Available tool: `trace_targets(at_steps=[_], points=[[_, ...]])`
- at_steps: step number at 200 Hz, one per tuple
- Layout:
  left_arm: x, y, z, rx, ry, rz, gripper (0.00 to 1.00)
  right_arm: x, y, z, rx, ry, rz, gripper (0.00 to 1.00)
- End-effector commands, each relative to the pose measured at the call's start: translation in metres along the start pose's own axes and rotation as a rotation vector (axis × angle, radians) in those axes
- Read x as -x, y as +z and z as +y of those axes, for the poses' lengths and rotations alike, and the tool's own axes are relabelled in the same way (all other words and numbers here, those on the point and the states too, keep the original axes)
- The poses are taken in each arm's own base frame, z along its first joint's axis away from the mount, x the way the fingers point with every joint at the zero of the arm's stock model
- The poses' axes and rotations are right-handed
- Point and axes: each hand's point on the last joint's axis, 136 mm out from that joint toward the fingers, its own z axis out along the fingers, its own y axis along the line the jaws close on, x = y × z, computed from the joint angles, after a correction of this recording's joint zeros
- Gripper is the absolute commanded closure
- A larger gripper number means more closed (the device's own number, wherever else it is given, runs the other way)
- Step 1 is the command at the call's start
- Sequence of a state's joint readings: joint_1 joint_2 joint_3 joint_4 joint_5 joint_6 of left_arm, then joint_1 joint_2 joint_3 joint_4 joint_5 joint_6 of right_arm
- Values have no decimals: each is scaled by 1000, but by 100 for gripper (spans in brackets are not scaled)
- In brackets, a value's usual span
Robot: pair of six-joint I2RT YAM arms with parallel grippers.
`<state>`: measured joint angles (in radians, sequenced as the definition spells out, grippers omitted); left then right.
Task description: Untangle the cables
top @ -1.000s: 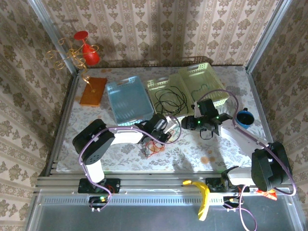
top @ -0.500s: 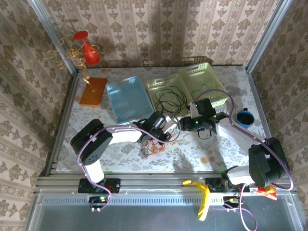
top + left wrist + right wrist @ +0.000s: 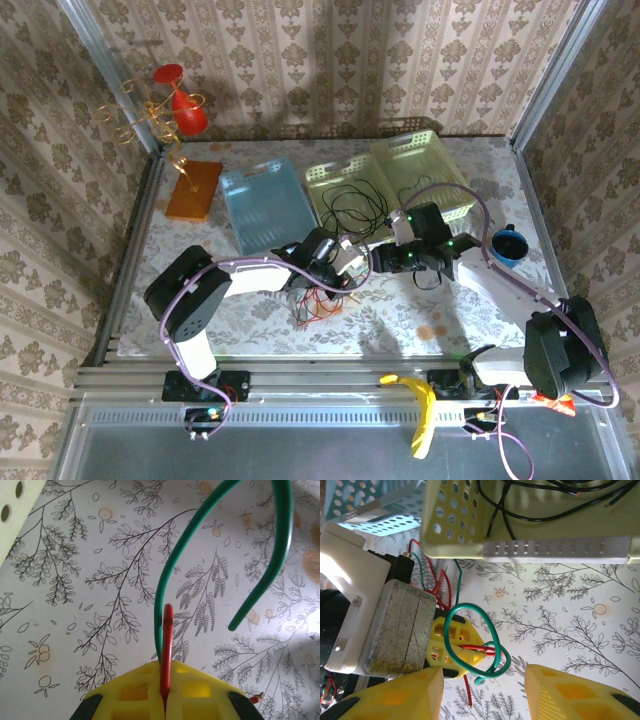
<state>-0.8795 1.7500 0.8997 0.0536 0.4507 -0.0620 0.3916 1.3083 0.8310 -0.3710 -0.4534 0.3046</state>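
Left hand (image 3: 165, 672) has its yellow fingers pressed fully together, and the red cable (image 3: 167, 630) is pinched in the seam between them, standing up from the tips as a short narrow loop. The green cable (image 3: 283, 525) comes out right beside the red one at the same seam; whether it is also clamped there I cannot tell. From the right wrist view, the green cable curls in a double loop around the tips of the left hand, with its free end hanging just off them above the patterned counter (image 3: 580, 610).

The right hand (image 3: 485, 695) faces the left one closely, with its two fingers about half spread. Nothing sits between them, and the green loop's end lies just ahead of the gap.

In the overhead view the two hands meet near the middle of the counter, just in front of the baskets. More of the red cable lies in a loose heap beneath the left arm's forearm.

The black cable (image 3: 495, 515) is coiled inside the yellow-green basket (image 3: 555, 550), well apart from both hands, with one strand running down the inside of the basket's wall. A blue basket (image 3: 265, 210) sits just to the left of the yellow-green one.
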Motion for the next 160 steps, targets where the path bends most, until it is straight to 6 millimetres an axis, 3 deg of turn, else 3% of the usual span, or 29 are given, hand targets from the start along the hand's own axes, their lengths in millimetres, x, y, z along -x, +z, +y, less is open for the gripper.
trace_targets(at_steps=[1,26,70,125,153,156,160], points=[[18,-11,-12,-46,70,-77,100,-14,-2,29,120,-70,55,51],[22,-14,-14,-75,71,-84,100,-14,3,29,104,-82,54,50],[25,-15,-16,-92,85,-78,100,3,14,17,38,-88,8,50],[25,-15,-18,-108,90,-78,100,-12,42,22,36,-127,86,49],[27,-15,-17,-105,94,-84,100,-8,40,10,-16,-99,44,50],[27,-15,-17,-103,93,-83,94,-6,39,7,-20,-89,33,50],[27,-15,-16,-101,94,-85,76,-5,37,4,-23,-74,21,50]])
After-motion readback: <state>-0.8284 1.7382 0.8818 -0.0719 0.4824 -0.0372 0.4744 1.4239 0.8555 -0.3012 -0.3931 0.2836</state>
